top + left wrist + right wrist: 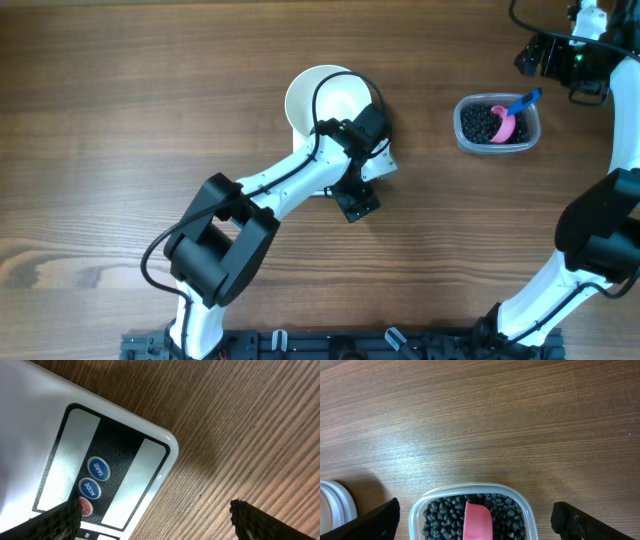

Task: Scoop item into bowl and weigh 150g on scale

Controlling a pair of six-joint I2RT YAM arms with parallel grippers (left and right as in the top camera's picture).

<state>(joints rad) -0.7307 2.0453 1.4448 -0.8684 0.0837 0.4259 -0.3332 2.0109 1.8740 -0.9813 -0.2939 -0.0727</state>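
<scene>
The white bowl (325, 100) stands at mid-table; its rim (335, 505) shows at the left of the right wrist view. The white scale (50, 435) lies under it, mostly under my left arm; a white corner (385, 165) shows in the overhead view. My left gripper (155, 522) (355, 195) hovers open over the scale's button end, one finger (62, 520) above the red button. The black beans (445, 512) (483, 122) fill a clear tub (497, 123) with a pink scoop (477, 520) (510, 118) in them. My right gripper (480, 522) (548, 55) hangs open above the tub, empty.
The clear tub's rim (470, 487) sits between my right fingers in the wrist view. Bare wooden tabletop (120, 120) stretches left of the bowl and in front of the tub. The arm bases stand along the near table edge (350, 345).
</scene>
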